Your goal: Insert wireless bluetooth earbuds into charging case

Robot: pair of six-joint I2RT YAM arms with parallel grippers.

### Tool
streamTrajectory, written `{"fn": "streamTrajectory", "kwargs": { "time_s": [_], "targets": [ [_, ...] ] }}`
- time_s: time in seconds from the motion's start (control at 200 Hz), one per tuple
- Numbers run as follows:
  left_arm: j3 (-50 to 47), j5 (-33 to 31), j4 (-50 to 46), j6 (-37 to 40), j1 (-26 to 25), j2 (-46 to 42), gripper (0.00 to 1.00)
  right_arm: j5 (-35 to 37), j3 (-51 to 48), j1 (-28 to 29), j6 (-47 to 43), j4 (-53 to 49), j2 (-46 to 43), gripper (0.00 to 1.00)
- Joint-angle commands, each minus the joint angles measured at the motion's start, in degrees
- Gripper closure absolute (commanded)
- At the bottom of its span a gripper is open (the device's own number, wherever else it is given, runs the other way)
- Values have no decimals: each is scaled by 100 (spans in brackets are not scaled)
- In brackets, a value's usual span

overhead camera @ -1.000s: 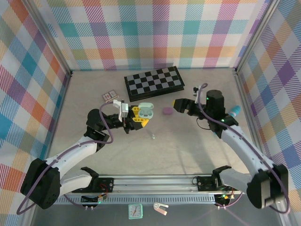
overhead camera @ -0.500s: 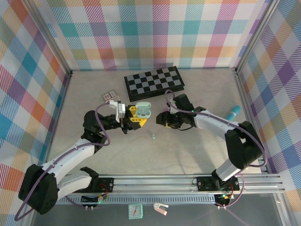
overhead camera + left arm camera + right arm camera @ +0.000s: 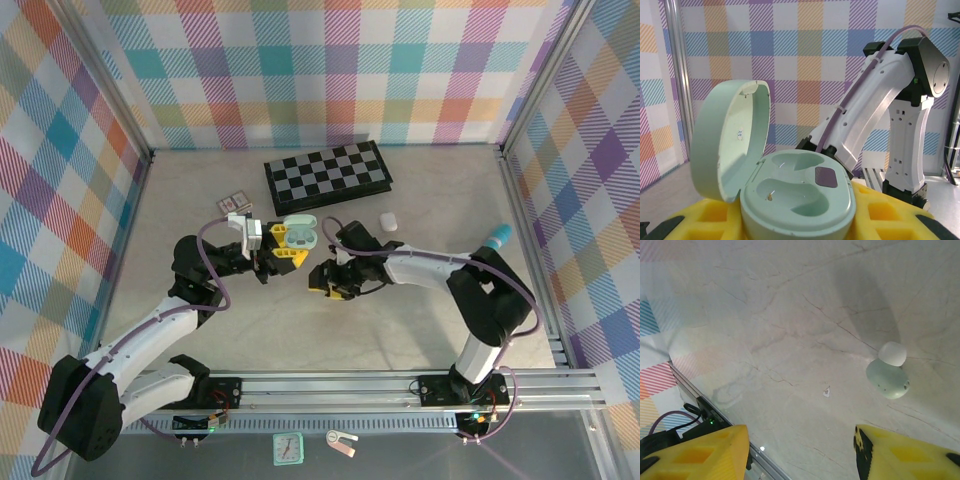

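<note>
I think not much of the job is done. The case (image 3: pixel 800 200) is open. Its lid (image 3: pixel 730 145) is tipped up at the left of the left wrist view, and both wells look empty to me. No bud is in yet.

My left claw (image 3: pixel 290 247) grips the case from below between its yellow fingers (image 3: pixel 890 217). It seems to hold it up off the worktop (image 3: pixel 400 330), near the middle of the top view, just below the chessboard (image 3: pixel 325 175).

One mint bud (image 3: pixel 888 376) with a white tip lies on the worktop, in the right half of the right wrist view. My right claw (image 3: pixel 800 437) hangs over it, its fingers spread apart with nothing between them. In the picture the bud sits above the right finger, not above the gap, and touches neither one.

What is left: I have to close on the bud, lift it, bring it to the case and set it in a well. The case has two wells, so I guess a second bud must go in too.

The left arm comes up from the lower left of the top view, bends at the elbow and reaches right to the middle. The right arm rises from the lower right, folds over and stretches left across the worktop. Its claw points down just below and right of the case. The two claws are near each other but apart.
</note>
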Motion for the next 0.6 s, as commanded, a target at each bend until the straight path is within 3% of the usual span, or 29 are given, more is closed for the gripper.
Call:
{"fn": "streamTrajectory", "kwargs": {
  "time_s": [0.0, 0.595],
  "targets": [
    [24, 74, 21, -29, 74, -85, 67, -146, -51, 85, 357, 211, 201, 43],
    [20, 85, -168, 74, 82, -150, 67, 712, 198, 19, 298, 221, 525, 44]
  ]
}}
